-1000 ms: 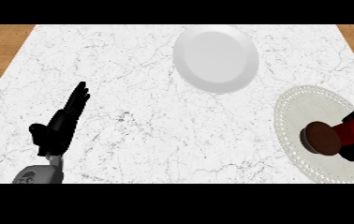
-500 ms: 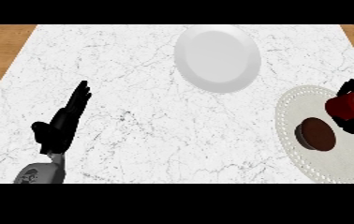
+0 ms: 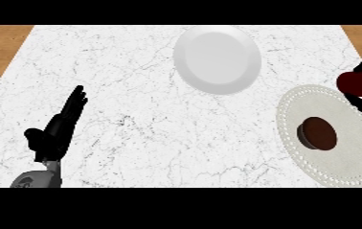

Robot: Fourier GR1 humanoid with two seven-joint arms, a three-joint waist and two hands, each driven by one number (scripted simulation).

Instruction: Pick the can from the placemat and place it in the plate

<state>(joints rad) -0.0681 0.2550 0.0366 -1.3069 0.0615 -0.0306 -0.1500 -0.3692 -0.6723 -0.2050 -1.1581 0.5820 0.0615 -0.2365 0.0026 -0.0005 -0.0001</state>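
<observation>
Carry step: right hand point(image 3: 356, 95), at the surface's right edge, fingers hidden, apparently carries the can point(image 3: 351, 82) off the placemat point(image 3: 311, 108); next, toward the plate point(image 3: 217, 59). Left hand point(image 3: 58, 132) rests, fingers straight.

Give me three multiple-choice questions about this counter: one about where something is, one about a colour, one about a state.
1. Where does the round white plate sit?
A. on the placemat
B. on the marble counter, toward its far edge
C. under the left hand

2. What colour is the round object on the beige dotted-rim placemat?
A. dark brown
B. bright green
C. yellow

3. How is the black left hand?
A. curled round the plate
C. pinching the placemat's edge
B. open, fingers straight, holding nothing

Answers:
1 B: the round white plate lies on bare white marble counter, clear of the beige dotted-rim placemat.
2 A: the round object on the placemat is dark brown.
3 B: the black left hand shows at lower left with straight fingers and touches no object.
</observation>
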